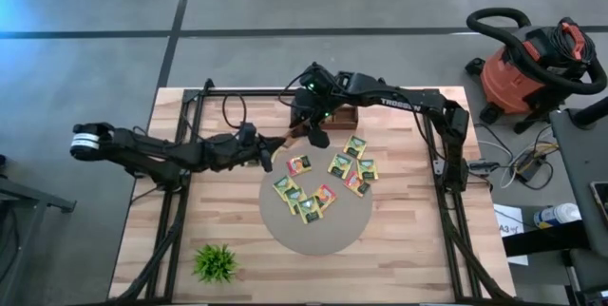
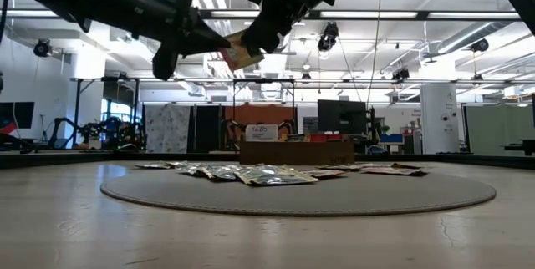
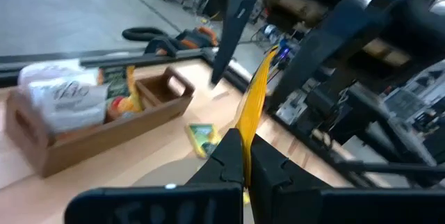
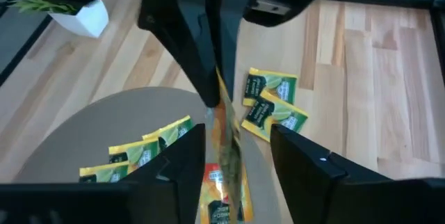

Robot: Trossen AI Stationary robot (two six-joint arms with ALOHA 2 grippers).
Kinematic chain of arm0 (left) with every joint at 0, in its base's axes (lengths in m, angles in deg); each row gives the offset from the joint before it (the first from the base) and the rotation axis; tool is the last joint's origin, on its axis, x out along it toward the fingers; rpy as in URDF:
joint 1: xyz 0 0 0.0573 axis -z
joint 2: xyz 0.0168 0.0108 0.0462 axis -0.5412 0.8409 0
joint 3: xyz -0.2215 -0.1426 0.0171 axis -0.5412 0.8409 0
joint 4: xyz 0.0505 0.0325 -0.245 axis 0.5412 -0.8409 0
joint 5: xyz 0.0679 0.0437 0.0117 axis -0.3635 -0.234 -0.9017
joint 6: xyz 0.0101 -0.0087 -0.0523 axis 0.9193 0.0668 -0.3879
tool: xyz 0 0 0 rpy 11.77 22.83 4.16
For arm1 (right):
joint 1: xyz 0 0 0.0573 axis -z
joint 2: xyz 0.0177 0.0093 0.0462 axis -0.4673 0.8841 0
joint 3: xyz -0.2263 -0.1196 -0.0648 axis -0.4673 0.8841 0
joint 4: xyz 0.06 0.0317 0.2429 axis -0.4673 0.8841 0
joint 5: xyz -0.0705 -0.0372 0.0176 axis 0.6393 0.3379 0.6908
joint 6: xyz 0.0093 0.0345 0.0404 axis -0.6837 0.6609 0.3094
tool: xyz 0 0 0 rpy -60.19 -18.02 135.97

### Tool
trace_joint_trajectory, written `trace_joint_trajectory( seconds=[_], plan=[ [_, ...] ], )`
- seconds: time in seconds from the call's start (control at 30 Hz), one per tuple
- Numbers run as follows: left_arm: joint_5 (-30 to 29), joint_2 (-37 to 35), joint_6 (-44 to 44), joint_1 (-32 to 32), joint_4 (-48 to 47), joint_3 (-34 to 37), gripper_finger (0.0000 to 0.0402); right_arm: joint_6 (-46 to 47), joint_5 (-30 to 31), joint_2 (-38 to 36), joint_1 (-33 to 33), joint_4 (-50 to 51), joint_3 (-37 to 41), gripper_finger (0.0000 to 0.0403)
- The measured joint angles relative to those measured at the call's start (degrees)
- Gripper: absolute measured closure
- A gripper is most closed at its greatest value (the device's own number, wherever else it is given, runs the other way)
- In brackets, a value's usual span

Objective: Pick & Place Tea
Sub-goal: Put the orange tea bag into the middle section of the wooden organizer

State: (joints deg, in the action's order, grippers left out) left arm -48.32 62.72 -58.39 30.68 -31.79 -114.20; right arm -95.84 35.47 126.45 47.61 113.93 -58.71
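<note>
Between the two tools, well above the tabletop (image 1: 418,220), hangs the one tea sachet (image 2: 241,52) that matters now. The left tool (image 3: 245,156) is clamped shut on the sachet's near edge, so the sachet stands out straight ahead of its fingertips, edge-on in the left wrist view, long axis running on toward the right arm. The right tool (image 4: 233,158) faces it from the opposite side with its fingers apart, and in the right wrist view the sachet lies in the gap between them, free end pointing back toward that wrist; whether either finger already touches it cannot be told. This looks like a hand-over: the right tool is the nearer one to the sachet's free end and needs only to close across its flat faces, which lie roughly parallel to its fingers. Just beyond the meeting point, on the far side of the right tool, sits the wooden tray (image 3: 104,130) that already holds a white packet, the likely destination. Below both tools the remaining sachets (image 1: 328,181) lie flat and scattered on the round grey mat (image 1: 313,239). The risk is a thin, floppy sachet slipping if one grip releases early.
</note>
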Motion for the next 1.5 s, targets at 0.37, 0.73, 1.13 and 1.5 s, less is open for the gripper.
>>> trace_joint_trajectory(
  seconds=[0.37,0.73,1.13,1.5],
  plan=[
    [-0.79,0.62,0.52,-0.04,0.53,-1.06,0.0397,0.00,0.02,0.01,0.02,0.75,0.04,0.0375],
    [-1.25,1.59,-1.38,0.08,-1.56,-0.97,0.0385,1.07,0.83,0.16,-0.02,1.85,0.06,0.0394],
    [-0.87,2.29,-2.03,0.41,-4.04,-0.90,0.0383,0.58,4.10,0.10,0.15,5.30,0.06,0.0394],
    [-0.87,2.16,-1.86,0.39,-4.11,-0.96,0.0369,-0.19,8.58,0.03,0.15,10.27,0.32,0.0394]
  ],
)
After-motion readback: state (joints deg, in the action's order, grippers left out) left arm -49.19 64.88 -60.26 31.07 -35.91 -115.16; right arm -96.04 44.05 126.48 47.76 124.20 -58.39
